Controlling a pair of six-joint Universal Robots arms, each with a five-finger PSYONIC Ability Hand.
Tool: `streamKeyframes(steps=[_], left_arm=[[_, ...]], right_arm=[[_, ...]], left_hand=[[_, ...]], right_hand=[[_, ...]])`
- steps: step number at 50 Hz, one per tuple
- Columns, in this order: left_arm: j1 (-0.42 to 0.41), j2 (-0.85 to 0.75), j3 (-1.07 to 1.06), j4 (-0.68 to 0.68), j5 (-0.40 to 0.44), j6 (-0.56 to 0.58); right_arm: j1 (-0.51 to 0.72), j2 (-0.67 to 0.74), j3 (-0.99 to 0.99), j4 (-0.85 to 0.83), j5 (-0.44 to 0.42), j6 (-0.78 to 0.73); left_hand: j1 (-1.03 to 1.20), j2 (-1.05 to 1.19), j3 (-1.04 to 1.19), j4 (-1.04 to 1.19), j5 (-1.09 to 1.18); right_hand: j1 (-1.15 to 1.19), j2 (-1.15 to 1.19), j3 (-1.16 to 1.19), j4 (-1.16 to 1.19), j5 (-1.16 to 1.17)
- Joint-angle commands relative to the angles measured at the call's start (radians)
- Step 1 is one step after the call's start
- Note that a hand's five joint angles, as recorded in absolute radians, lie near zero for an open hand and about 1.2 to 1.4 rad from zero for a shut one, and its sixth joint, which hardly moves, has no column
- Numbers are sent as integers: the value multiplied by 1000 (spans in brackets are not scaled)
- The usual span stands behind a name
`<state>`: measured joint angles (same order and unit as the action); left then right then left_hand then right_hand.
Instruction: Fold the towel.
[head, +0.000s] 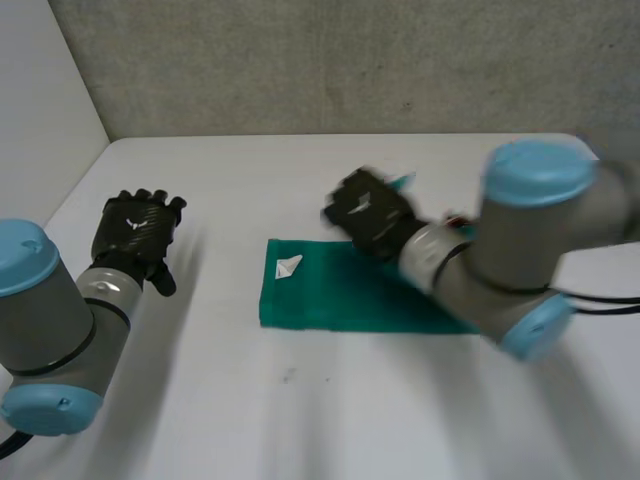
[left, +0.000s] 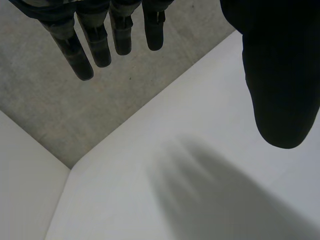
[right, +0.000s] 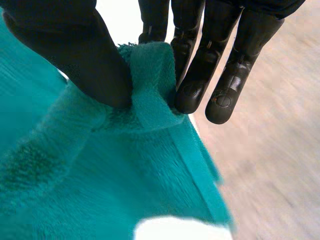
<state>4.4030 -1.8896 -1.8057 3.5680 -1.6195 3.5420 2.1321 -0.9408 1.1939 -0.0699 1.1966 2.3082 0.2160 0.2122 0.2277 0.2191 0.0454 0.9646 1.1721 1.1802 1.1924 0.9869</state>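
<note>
A green towel (head: 345, 297) lies folded on the white table (head: 220, 400), with a small white tag (head: 288, 267) near its left end. My right hand (head: 368, 213) is above the towel's far edge and is shut on it. In the right wrist view the thumb (right: 75, 47) and the fingers (right: 197, 75) pinch a raised fold of the towel (right: 150, 75) at its hemmed edge. My left hand (head: 137, 228) hovers over bare table to the left of the towel. Its fingers (left: 90, 40) are straight and apart from the thumb (left: 280, 75), holding nothing.
A grey wall (head: 350, 60) rises behind the table and a white side wall (head: 40, 110) stands at the left. My right arm (head: 520, 250) reaches across the towel's right part. Bare table lies in front of the towel.
</note>
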Motion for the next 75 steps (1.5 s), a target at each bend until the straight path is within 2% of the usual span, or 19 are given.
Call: streamKeyframes(steps=[1, 2, 6, 9, 12, 14, 18, 22, 30, 32, 37, 41, 45, 48, 54, 61, 72, 74, 75], left_arm=[[-45, -2, 2, 2, 0, 0], [-53, -2, 3, 2, 0, 1], [-112, -5, 23, 6, 0, 1], [-146, -14, 51, 12, 0, 1], [-200, -32, 100, 21, 0, 1], [-246, -61, 146, 26, 0, 0], [-309, -106, 215, 28, -6, 0], [-384, -204, 311, 22, -11, 0], [-441, -348, 399, 14, -8, -20], [-441, -370, 411, 11, -10, -20], [-433, -414, 448, -17, -20, -17], [-387, -459, 477, -87, -100, -9], [-369, -465, 473, -103, -132, -9], [-366, -464, 465, -104, -152, -3], [-366, -454, 456, -107, -169, 3], [-372, -425, 410, -107, -189, 3], [-378, -390, 384, -104, -218, 5], [-376, -387, 382, -107, -227, 5], [-376, -387, 382, -107, -227, 5]], right_arm=[[130, 194, -77, 36, -9, -67], [135, 210, -80, 51, -2, -88], [124, 200, -77, 53, 27, -90], [117, 160, -63, 47, 66, -53], [33, 61, -11, 50, 107, 69], [-35, 11, 68, 45, 109, 185], [-109, -56, 200, 41, 106, 310], [-188, -93, 315, 35, 106, 332], [-314, -98, 435, -21, 100, 327], [-330, -98, 450, -37, 100, 327], [-359, -101, 487, -82, 100, 318], [-359, -105, 495, -94, 109, 315], [-359, -121, 497, -96, 109, 312], [-359, -130, 493, -96, 110, 318], [-357, -128, 484, -94, 112, 330], [-357, -130, 484, -93, 113, 355], [-357, -116, 472, -85, 97, 501], [-357, -116, 475, -96, 98, 531], [-357, -116, 475, -96, 98, 531]], left_hand=[[-20, -16, -32, -23, -24], [-20, -16, -32, -23, -24], [-17, -13, -29, -20, -21], [-14, -10, -26, -17, -18], [-8, -5, -20, -11, -12], [-2, 1, -14, -6, -6], [-2, 1, -14, -6, -6], [0, 4, -11, -3, -4], [3, 7, -8, 0, -1], [3, 7, -8, 0, -1], [27, 31, 15, 24, 23], [39, 42, 27, 36, 35], [42, 45, 30, 38, 38], [42, 45, 30, 38, 38], [42, 45, 30, 38, 38], [39, 42, 27, 36, 35], [39, 42, 27, 36, 35], [36, 39, 24, 33, 32], [36, 39, 24, 33, 32]], right_hand=[[170, -38, -46, -58, -27], [-195, -402, -410, -423, -392], [-790, -998, -1006, -1018, -987], [-790, -998, -1006, -1018, -987], [-790, -998, -1006, -1018, -987], [-790, -998, -1006, -1018, -987], [-790, -998, -1006, -1018, -987], [-790, -998, -1006, -1018, -987], [-790, -998, -1006, -1018, -987], [-790, -998, -1006, -1018, -987], [-341, -548, -556, -569, -538], [-257, -465, -473, -485, -454], [-278, -485, -493, -506, -475], [-418, -626, -634, -646, -615], [-448, -656, -664, -676, -645], [-407, -614, -623, -635, -604], [-401, -609, -617, -629, -598], [-226, -433, -441, -454, -423], [-225, -432, -441, -453, -422]])
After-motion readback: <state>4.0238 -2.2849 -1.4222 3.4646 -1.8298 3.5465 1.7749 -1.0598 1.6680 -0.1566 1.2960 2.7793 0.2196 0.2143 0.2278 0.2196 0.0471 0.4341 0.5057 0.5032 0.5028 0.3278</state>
